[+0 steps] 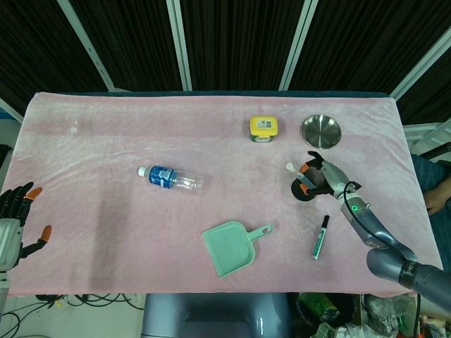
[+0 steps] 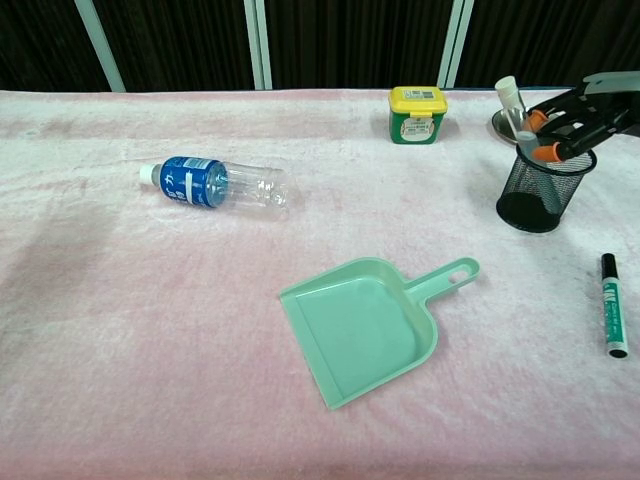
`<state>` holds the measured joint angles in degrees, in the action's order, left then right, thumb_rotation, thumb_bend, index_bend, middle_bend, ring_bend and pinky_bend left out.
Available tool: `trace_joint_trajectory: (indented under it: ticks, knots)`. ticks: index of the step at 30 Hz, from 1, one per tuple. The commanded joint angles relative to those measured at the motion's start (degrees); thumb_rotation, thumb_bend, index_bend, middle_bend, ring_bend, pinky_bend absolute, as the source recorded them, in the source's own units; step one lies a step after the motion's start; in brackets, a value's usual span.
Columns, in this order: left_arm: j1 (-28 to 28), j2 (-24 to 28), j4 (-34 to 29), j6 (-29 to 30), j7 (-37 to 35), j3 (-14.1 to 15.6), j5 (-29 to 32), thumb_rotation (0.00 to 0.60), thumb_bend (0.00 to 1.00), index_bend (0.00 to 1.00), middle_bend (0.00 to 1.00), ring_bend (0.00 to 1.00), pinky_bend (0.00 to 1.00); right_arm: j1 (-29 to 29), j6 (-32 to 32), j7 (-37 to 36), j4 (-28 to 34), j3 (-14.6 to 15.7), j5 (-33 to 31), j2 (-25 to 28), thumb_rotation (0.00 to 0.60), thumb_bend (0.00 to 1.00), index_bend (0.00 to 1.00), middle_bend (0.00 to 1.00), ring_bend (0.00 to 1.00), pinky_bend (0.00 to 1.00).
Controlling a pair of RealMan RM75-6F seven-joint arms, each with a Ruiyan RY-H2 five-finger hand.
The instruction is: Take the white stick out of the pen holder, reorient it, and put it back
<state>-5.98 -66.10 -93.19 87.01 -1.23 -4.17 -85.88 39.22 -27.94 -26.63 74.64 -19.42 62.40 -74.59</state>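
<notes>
Clear plastic with a white cap, slim and rigid: the white stick (image 1: 294, 174) stands in the black wire-mesh pen holder (image 1: 304, 190) near the right edge of the pink cloth-covered tabletop (image 1: 106, 141), leaning with its capped top toward the left. Head view: my right hand (image 1: 320, 176) sits over the holder's rim, orange-tipped fingers (image 1: 304, 169) curled against the stick's shaft; I read this as a pinch on it, though contact is small in this view. My left hand (image 1: 13, 218) hangs off the left edge, fingers apart, holding nothing. Also on the cloth: yellow-lidded square tub (image 1: 263, 128), round steel dish (image 1: 321, 130), clear plastic bottle with blue label (image 1: 170, 177), mint-green dustpan (image 1: 230, 246), green-and-black marker (image 1: 320, 237).

Chest view: the stick (image 2: 513, 110) rises above the holder (image 2: 541, 188), its lower end inside the mesh. Right-hand fingertips (image 2: 547, 152) close on the shaft just above the rim.

Handling judgement: light, stiff, smooth, so likely to slip or pivot in a narrow pinch. The holder is also light and could tip or drag if the stick catches the mesh. Best hold: mid-shaft, leaving both ends free for the turn.
</notes>
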Motion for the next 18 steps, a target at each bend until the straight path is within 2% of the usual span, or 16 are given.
trace_joint_trajectory:
  ticks: [1,8,11,13,18]
  knots:
    - [0.01,0.01,-0.01,0.03,-0.02,-0.04,0.05,0.600,0.38,0.10,0.04,0.00,0.01,-0.61,-0.91,-1.63,1.77,-0.81,0.71,1.58,0.600,0.29,0.42,0.02,0.09,0.16]
    - [0.03,0.02,0.00,0.07,0.02,0.00,-0.04,0.600,0.38,0.10,0.04,0.00,0.01,-3.24,-6.70,-4.81,5.50,-2.79,4.01,5.68,0.600,0.29,0.36,0.02,0.09,0.16]
    - [0.04,0.00,0.00,0.17,0.09,-0.03,-0.05,0.600,0.38,0.10,0.04,0.00,0.01,-6.40,-13.31,-3.91,9.11,-2.75,7.74,9.65,0.600,0.29,0.32,0.02,0.09,0.16]
    - [0.09,-0.10,-0.04,0.48,0.24,-0.10,-0.20,0.600,0.38,0.10,0.04,0.00,0.01,-9.67,-20.57,1.54,11.77,-1.09,11.52,12.51,0.600,0.29,0.27,0.02,0.09,0.16]
    - [0.05,-0.32,0.09,0.62,0.76,0.00,-0.59,0.600,0.38,0.10,0.04,0.00,0.01,-16.62,-35.59,16.60,16.69,3.13,16.05,13.83,0.600,0.25,0.18,0.02,0.09,0.16]
